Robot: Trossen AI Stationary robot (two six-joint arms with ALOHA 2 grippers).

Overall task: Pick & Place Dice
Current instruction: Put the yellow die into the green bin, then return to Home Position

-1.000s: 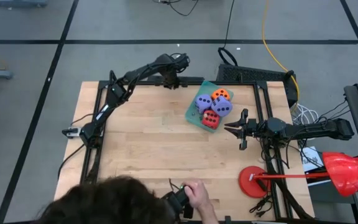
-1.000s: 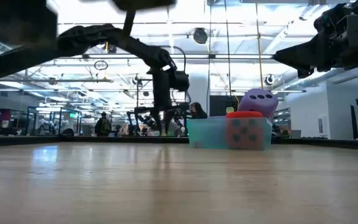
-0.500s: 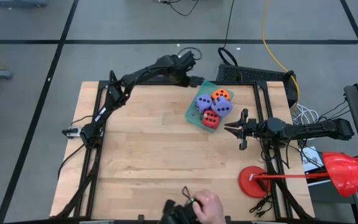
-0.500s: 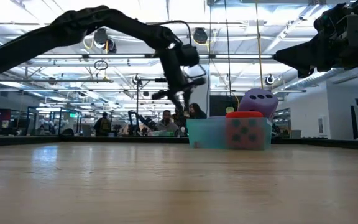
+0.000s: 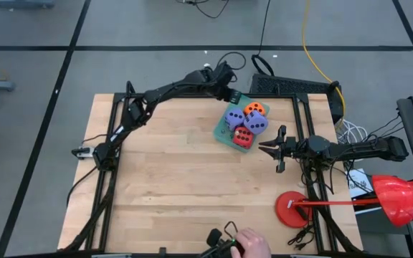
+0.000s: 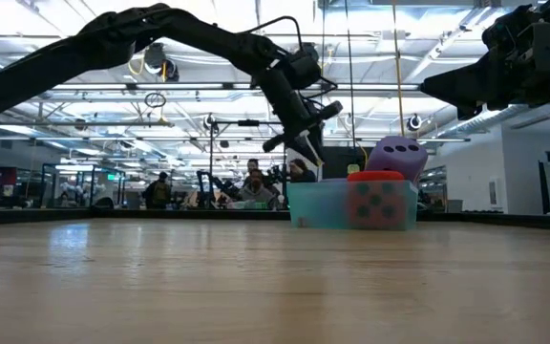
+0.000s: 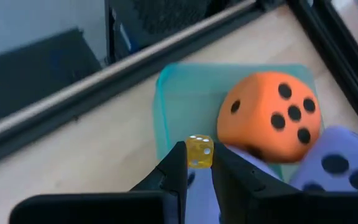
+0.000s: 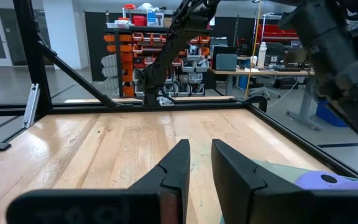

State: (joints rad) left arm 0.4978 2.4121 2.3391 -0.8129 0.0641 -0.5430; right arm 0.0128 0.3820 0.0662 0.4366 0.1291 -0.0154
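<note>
Left hand (image 7: pixel 197 163) now over half-hidden tray (image 7: pixel 166 106)

small yellow die (image 7: pixel 199 151): translucent, tiny, white pips, pinched between the left gripper's (image 7: pixel 197 163) fingertips, above the teal tray's corner.
orange die (image 5: pixel 255 109): large soft cube, dark pips, in the teal tray (image 5: pixel 221 129) just beyond the left gripper.
purple dice: two lavender cubes (image 5: pixel 234 118) (image 5: pixel 256 123), dark pips, beside the orange one, under and past the fingertips.
red die (image 5: pixel 242 137): dark pips, tray's near side, farthest from the left gripper.
</note>
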